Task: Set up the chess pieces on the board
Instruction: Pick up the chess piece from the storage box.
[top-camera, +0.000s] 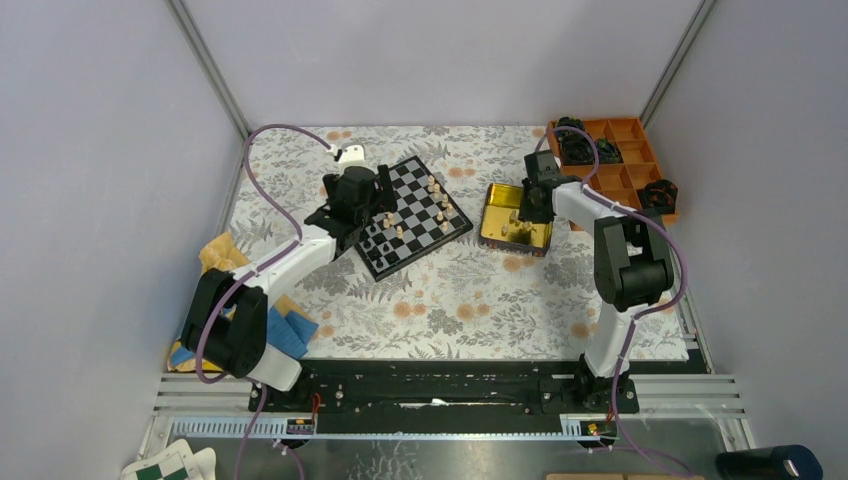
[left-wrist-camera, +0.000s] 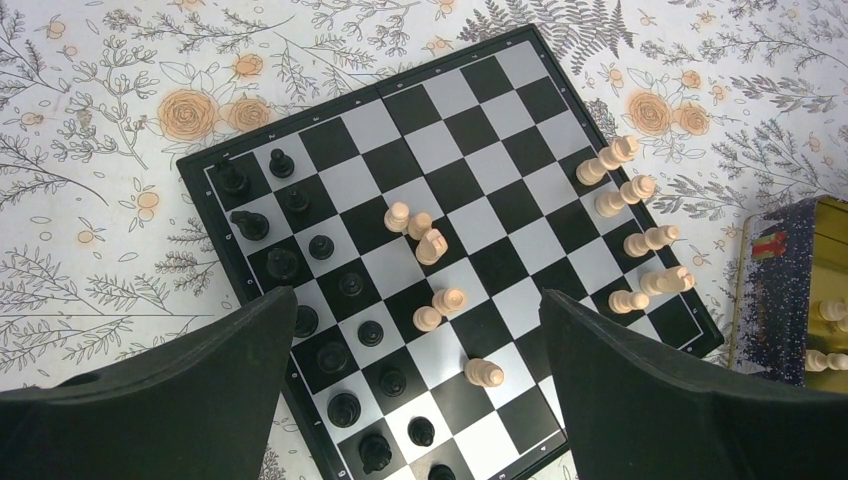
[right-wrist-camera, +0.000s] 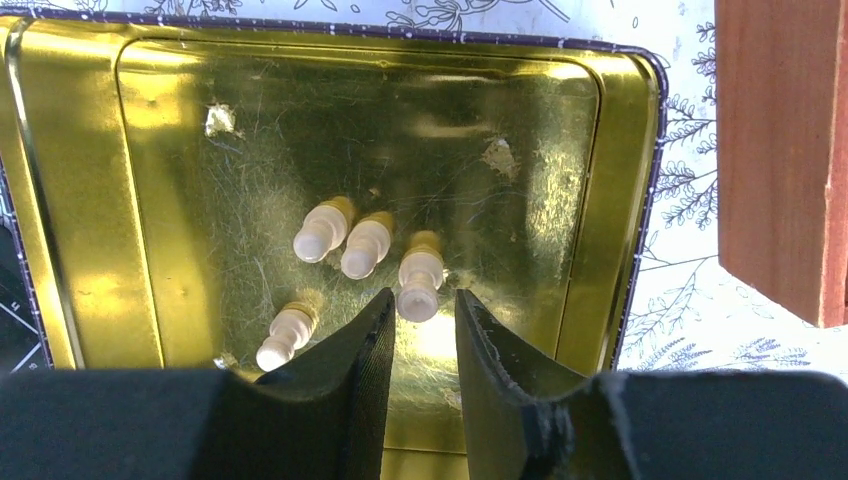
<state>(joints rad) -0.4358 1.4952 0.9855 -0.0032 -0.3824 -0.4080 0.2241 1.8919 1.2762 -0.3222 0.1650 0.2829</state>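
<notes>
The black-and-grey board (top-camera: 440, 232) lies left of centre, seen close in the left wrist view (left-wrist-camera: 470, 125). Black pieces (left-wrist-camera: 320, 245) stand along its left side. Tan pieces (left-wrist-camera: 640, 240) line its right edge, and several more (left-wrist-camera: 430, 245) stand mid-board. My left gripper (top-camera: 375, 200) hovers above the board's left part, jaws wide open and empty (left-wrist-camera: 418, 298). My right gripper (top-camera: 520, 212) is low inside the gold tin (top-camera: 535, 238). Its jaws (right-wrist-camera: 425, 300) are narrowly open, with a tan pawn (right-wrist-camera: 420, 280) just at the fingertips. Three more tan pawns (right-wrist-camera: 340, 240) lie in the tin (right-wrist-camera: 500, 120).
An orange compartment tray (top-camera: 625, 130) with bulky black objects stands at the back right, its wall close to the tin (right-wrist-camera: 780, 150). Yellow and blue cloths (top-camera: 285, 330) lie by the left arm's base. Grey enclosure walls surround the table. A green-and-white checkered item (top-camera: 170, 465) lies below the rail.
</notes>
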